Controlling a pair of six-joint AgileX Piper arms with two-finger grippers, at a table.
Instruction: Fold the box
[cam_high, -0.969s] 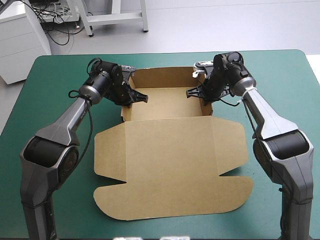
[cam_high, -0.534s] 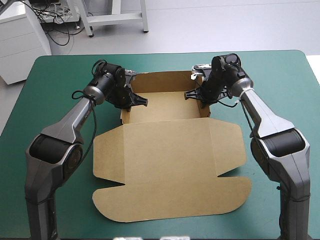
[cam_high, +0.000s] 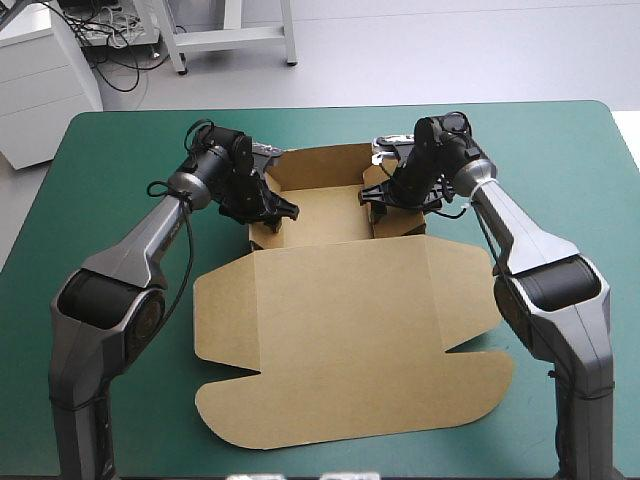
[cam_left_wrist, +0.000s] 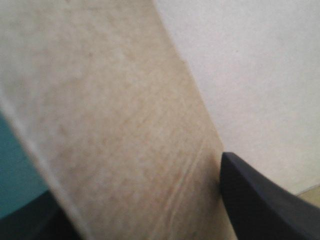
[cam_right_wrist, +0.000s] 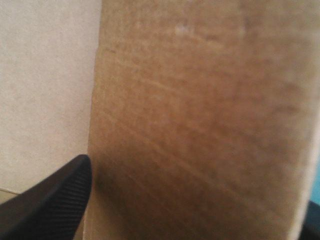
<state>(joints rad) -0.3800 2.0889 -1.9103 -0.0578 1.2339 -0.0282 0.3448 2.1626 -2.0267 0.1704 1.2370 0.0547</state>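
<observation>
Both side walls of the brown box (cam_high: 340, 320) had been drawn inward since the earlier frames, and the tray between them was seen narrower, with the whole sheet shifted a little on the teal-green worktop (cam_high: 110, 170). The box was placed at the middle of the worktop, its back wall (cam_high: 320, 163) raised at the far side and its lid panel (cam_high: 340, 270) laid flat toward the near edge.

The left tool (cam_high: 275, 208) was opening on the left side wall (cam_high: 260, 236), and the right tool (cam_high: 375, 192) on the right side wall (cam_high: 402, 222). In each wrist view the board was shown between that arm's black fingers (cam_left_wrist: 255, 200) (cam_right_wrist: 55, 205), one to either face of it.

The board was judged to be light and stiff, likely to bend cleanly along its scored creases and to buckle or tear if forced elsewhere. Its matt surface was judged to offer fair grip. A hold on the upper edge of each side wall, close to its corner with the back wall, was considered best for the tucking that was yet to be done.

No brand, label or printed writing could be made out on the board in any view.
</observation>
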